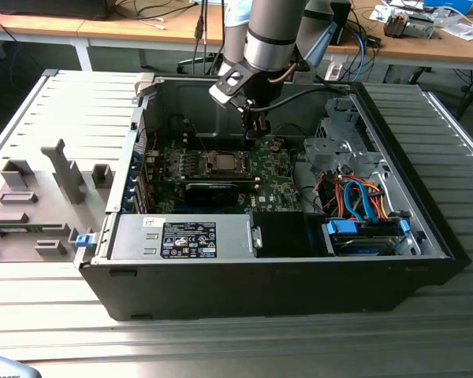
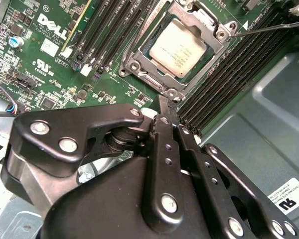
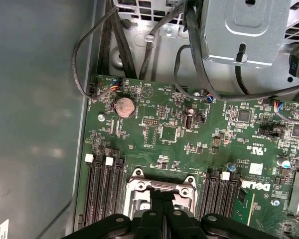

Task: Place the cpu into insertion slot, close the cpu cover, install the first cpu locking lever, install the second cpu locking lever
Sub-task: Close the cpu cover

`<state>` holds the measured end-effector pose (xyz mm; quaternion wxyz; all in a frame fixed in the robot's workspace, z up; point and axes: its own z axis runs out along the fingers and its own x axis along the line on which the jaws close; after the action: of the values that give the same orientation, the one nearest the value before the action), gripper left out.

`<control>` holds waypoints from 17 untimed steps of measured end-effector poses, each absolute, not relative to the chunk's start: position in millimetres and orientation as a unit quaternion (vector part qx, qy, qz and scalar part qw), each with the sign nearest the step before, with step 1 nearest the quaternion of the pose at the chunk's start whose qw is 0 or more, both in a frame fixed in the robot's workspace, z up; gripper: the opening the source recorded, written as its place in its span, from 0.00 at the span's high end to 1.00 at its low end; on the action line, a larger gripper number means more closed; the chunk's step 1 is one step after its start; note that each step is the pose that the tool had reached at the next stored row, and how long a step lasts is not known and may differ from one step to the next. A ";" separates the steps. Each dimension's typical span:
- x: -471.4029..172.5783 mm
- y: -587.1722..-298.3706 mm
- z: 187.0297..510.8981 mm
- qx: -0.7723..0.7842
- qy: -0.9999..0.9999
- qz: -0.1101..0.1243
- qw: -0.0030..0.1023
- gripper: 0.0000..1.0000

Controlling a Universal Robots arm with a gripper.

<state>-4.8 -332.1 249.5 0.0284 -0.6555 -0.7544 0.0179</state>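
Your hand (image 2: pixel 164 105): clenched, empty, just beside the slot (image 2: pixel 154 83). Cpu (image 2: pixel 179 47): seated in slot, cover (image 2: pixel 217 52) down over it. Step, by judgement: first locking lever (image 2: pixel 274 27), seemingly unlatched; calls for a precise push.

Green board (image 2: pixel 45 69) with black slots (image 2: pixel 109 35), pale silvery-cream cpu (image 2: pixel 178 48), silvery cover (image 2: pixel 215 47), matte black pincer (image 2: pixel 164 104), blue and orange cables (image 1: pixel 361 197), grey-walled case (image 1: pixel 197 102)
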 end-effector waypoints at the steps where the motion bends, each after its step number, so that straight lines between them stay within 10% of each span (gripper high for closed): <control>1: -5.1 -332.2 249.5 -0.656 -0.754 0.018 0.028 0.89; 17: -8.3 -332.1 247.6 -0.656 -0.754 0.018 0.028 0.89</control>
<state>-8.3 -332.1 247.6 0.0284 -0.6556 -0.7544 0.0179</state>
